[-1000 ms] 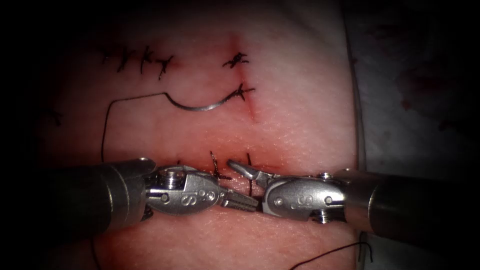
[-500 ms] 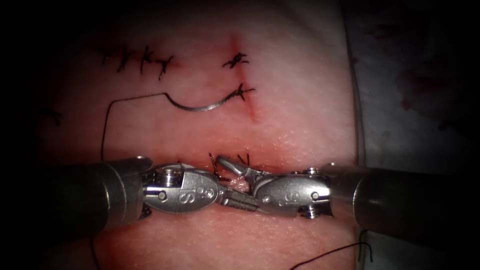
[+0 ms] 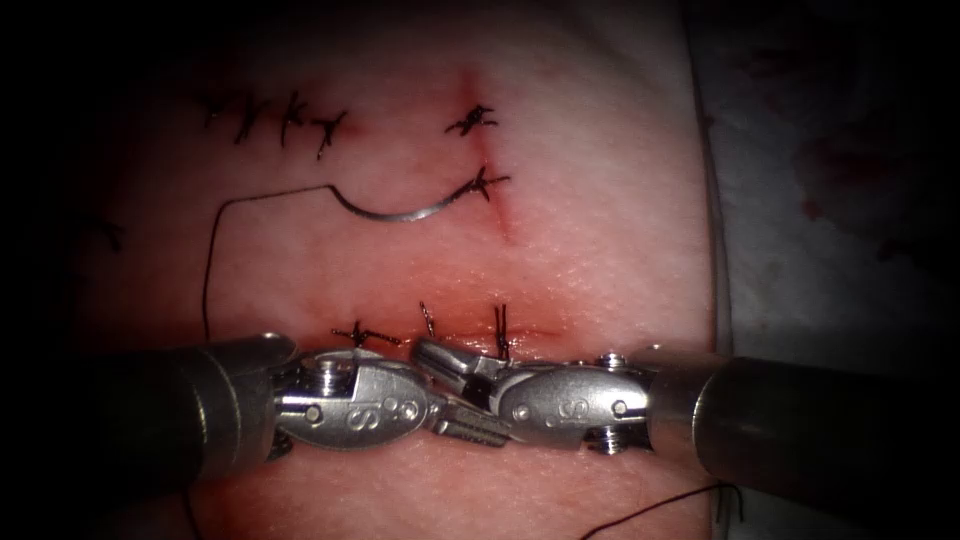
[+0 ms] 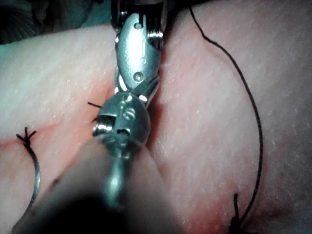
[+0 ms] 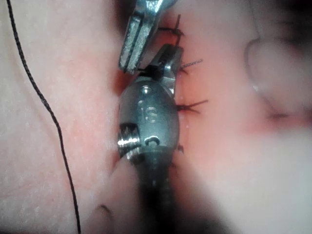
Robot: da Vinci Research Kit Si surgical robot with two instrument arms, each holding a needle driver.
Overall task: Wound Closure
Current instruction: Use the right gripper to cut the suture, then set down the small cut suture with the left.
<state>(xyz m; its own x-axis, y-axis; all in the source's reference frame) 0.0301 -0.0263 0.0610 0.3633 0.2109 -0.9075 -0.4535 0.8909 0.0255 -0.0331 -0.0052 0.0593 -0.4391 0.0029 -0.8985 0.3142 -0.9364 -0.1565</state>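
My left end effector [image 3: 470, 428] and right end effector [image 3: 437, 355] meet tip to tip at the lower cut [image 3: 450, 335]; both are closed, the left one gripping the suture thread's tail. The needle [image 3: 400, 212] lies free on the tissue [image 3: 600, 250] well above them, long axis horizontal, left of the upper cut, nearer my left arm.

Left tool [image 3: 470, 428] and right tool [image 3: 440, 356], silver oval wrists, screws, dark shafts
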